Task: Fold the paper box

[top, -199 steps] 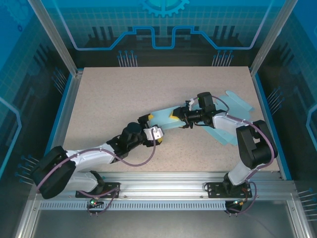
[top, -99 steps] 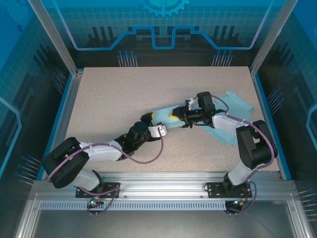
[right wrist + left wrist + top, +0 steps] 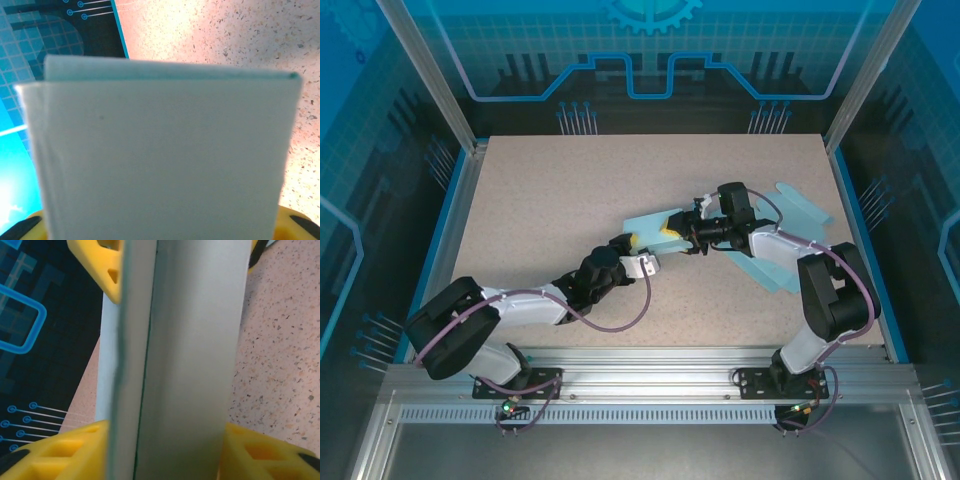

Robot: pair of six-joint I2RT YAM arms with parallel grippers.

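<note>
Left pincer (image 3: 638,246) is clenched on the left end of the pale teal paper box (image 3: 772,265), with its yellow fingers (image 3: 55,452) against both faces. Right pincer (image 3: 678,231) grasps the same box just beside it. The box is held up over the middle of the speckled table (image 3: 540,190).

Speckled beige surface (image 3: 550,190), blue-edged. One pale teal paper box (image 3: 782,262), partly folded, held up slantwise over the centre. Left hand (image 3: 636,246), yellow-fingered, clasping the box's left end from the near side. Right hand (image 3: 676,231), yellow-fingered, clasping the box just beside the left one, pointing left.
</note>
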